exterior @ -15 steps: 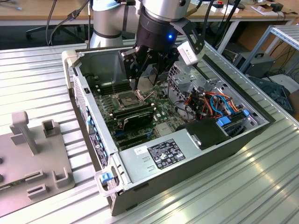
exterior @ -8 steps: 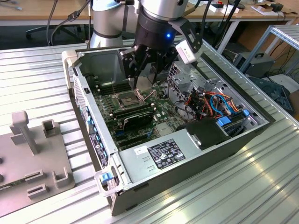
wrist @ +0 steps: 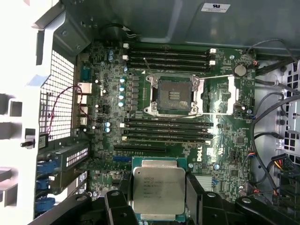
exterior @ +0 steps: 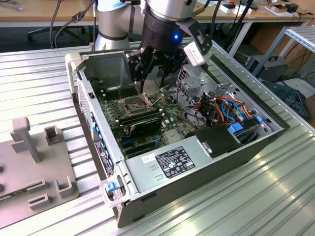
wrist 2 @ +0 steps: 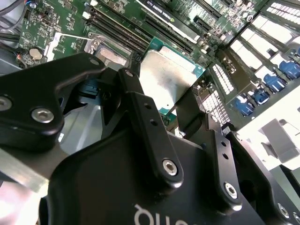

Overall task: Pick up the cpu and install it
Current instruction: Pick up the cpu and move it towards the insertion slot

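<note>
First, grey fixture (exterior: pixel 34 167): lies on the ribbed metal bench (exterior: pixel 275 196) at the exterior view's left, just beside the case
case (exterior: pixel 197 179): open computer case in the middle of the bench, with its motherboard (exterior: pixel 147 125) exposed
socket (wrist: pixel 175 95): uncovered in the first wrist view, dark contact field showing, between two banks of memory slots (wrist: pixel 166 129)
tool (wrist: pixel 158 187): clamped on the cpu (wrist: pixel 158 190), a black finger (wrist: pixel 193 197) against each of two opposite edges; in the exterior view it hangs inside the case, over the motherboard
cpu: held in the tool above the motherboard, metal lid toward the first wrist camera, apart from the socket and not seated
cables (exterior: pixel 221 108): orange, red and blue bundle in the case's right part in the exterior view
</note>
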{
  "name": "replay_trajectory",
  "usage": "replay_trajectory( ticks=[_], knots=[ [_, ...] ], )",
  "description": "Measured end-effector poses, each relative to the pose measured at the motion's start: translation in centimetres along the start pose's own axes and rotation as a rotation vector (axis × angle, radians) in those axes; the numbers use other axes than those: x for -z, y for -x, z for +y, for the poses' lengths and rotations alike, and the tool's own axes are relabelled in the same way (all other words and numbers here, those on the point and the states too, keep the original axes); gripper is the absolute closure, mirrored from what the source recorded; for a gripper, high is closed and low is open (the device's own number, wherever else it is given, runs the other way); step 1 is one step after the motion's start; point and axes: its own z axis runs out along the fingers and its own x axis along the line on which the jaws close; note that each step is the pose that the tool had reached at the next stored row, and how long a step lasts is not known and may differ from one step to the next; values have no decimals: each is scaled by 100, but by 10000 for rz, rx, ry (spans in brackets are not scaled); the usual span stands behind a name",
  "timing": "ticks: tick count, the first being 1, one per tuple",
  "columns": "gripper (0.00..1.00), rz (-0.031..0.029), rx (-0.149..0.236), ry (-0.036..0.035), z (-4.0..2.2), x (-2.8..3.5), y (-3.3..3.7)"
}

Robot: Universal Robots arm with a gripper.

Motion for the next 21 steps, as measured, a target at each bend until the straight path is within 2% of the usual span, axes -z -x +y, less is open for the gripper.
replay_trajectory(
  ticks=[7, 11, 14, 15, 17, 19, 21],
  knots=[
    [45, 1, 1, -1, 98, -19, 8],
    [45, 0, 1, 0, 182, -33, 15],
    [45, 1, 2, -1, 264, -45, 22],
    [45, 0, 1, 1, 311, -54, 27],
    [45, 0, 1, 0, 367, -66, 34],
    [45, -1, 1, 1, 468, -86, 42],
    [45, 0, 2, 0, 523, -97, 47]
  ],
)
